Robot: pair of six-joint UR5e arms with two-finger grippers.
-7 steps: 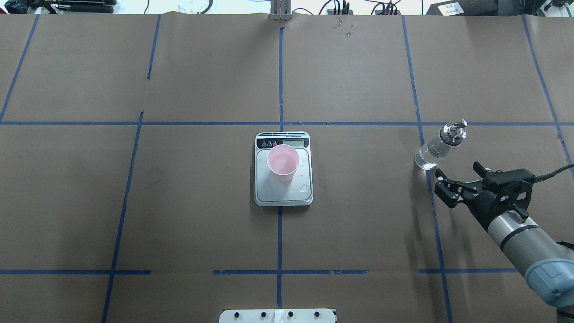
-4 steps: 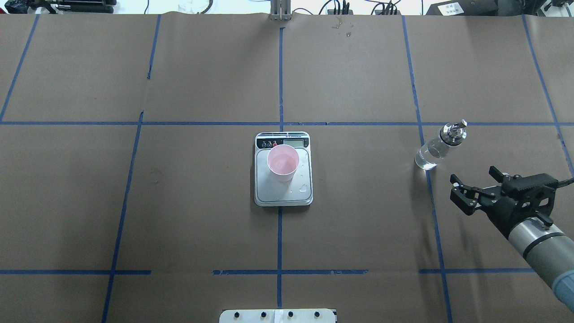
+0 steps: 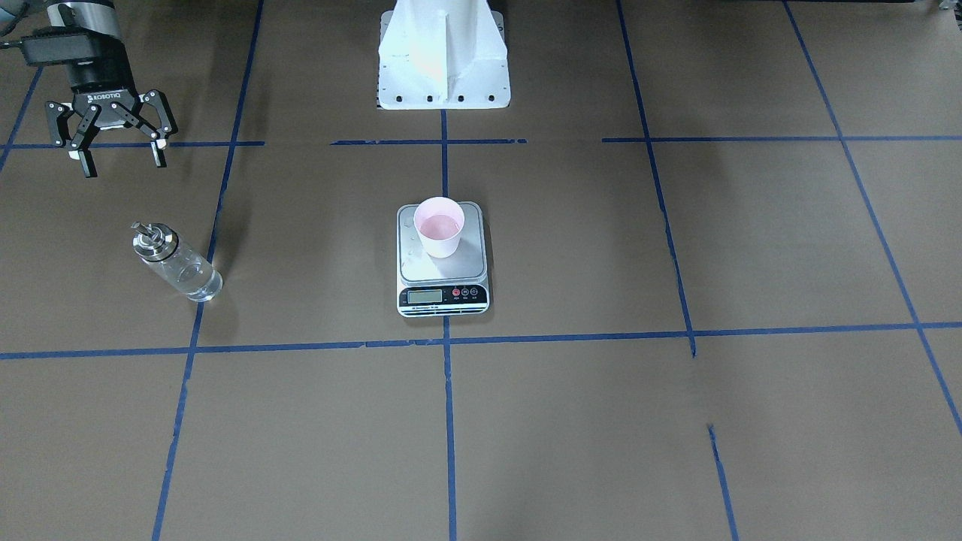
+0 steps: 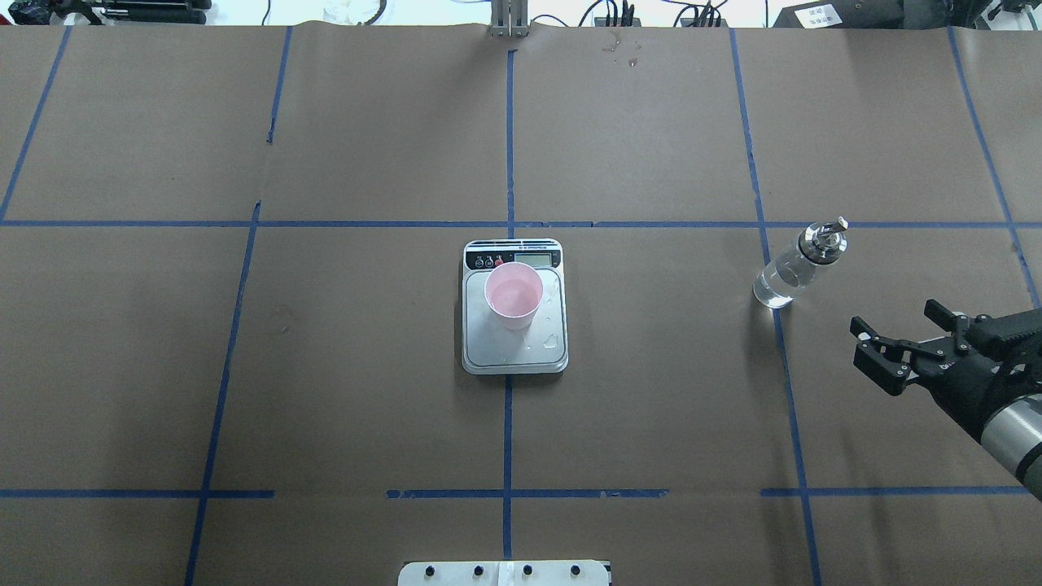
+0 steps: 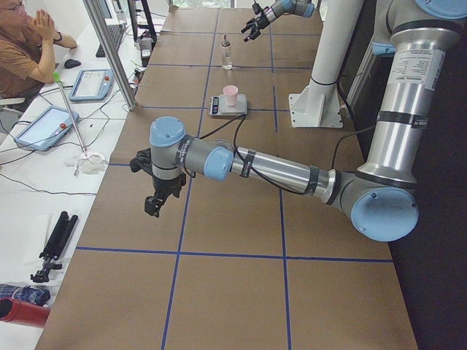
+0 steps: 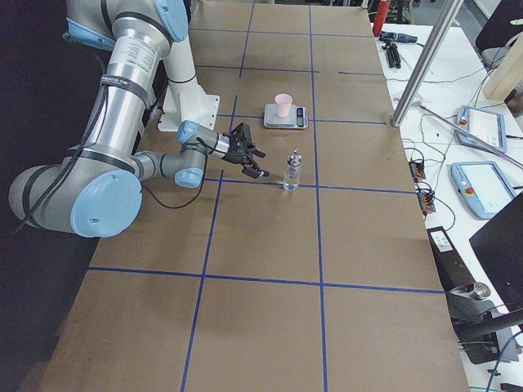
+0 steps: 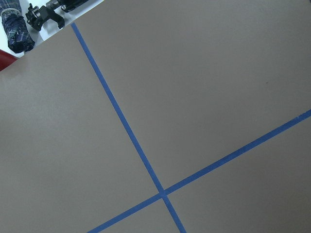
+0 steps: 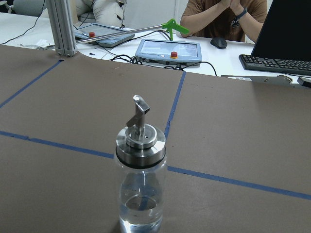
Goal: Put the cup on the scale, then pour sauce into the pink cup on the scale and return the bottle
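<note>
The pink cup (image 4: 514, 295) stands upright on the scale (image 4: 521, 356) at the table's middle, with clear liquid in it (image 3: 439, 225). A few drops lie on the scale's platform. The clear glass bottle (image 4: 788, 275) with its silver cap stands upright by itself at the right, a little liquid in its bottom (image 8: 141, 204). My right gripper (image 4: 891, 316) is open and empty, apart from the bottle, on the side nearer the robot (image 3: 124, 165). My left gripper (image 5: 155, 206) hangs over the table's left end and shows only in the exterior left view; it is open.
The white robot base (image 3: 442, 56) stands at the table's near edge. An aluminium post (image 8: 60, 26), tablets (image 8: 167, 51), a keyboard and seated people are beyond the table's far edge. Blue tape lines cross the brown table cover.
My right gripper, open, has drawn back from the bottle, to the right and toward the robot. The bottle, cup and scale have not moved.
</note>
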